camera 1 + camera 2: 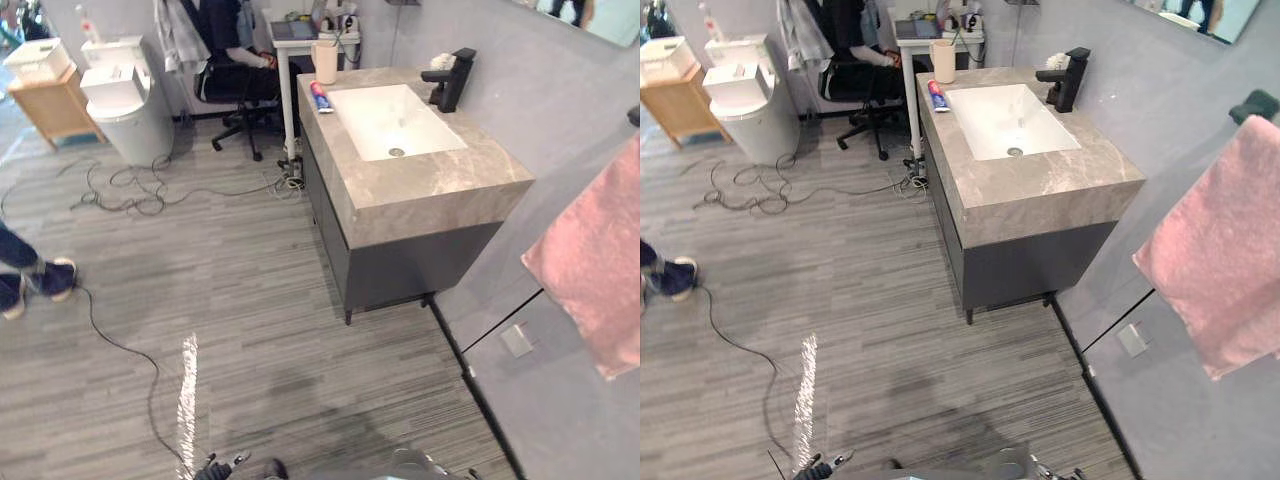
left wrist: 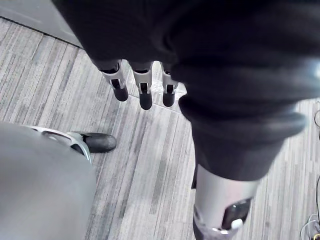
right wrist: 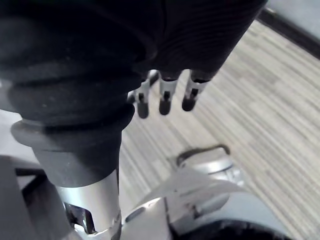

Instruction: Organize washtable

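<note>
The washtable (image 1: 430, 185) is a marble-topped dark cabinet against the right wall, with a white sink (image 1: 395, 120) and a black faucet (image 1: 450, 80). A red and blue toothpaste tube (image 1: 320, 97) lies on the sink's left rim. A beige cup (image 1: 326, 62) stands at the far left corner, and a small white item (image 1: 442, 62) sits behind the faucet. My left hand (image 2: 145, 95) hangs over the wood floor with relaxed fingers, holding nothing. My right hand (image 3: 165, 100) hangs the same way, open and far from the washtable.
A pink towel (image 1: 595, 260) hangs on the right wall, close by. A toilet (image 1: 125, 100) and a wooden cabinet (image 1: 50, 100) stand at the far left. A person sits on an office chair (image 1: 235, 60) by a white desk (image 1: 300, 40). Cables (image 1: 130, 185) loop across the floor; another person's shoes (image 1: 40, 280) show at left.
</note>
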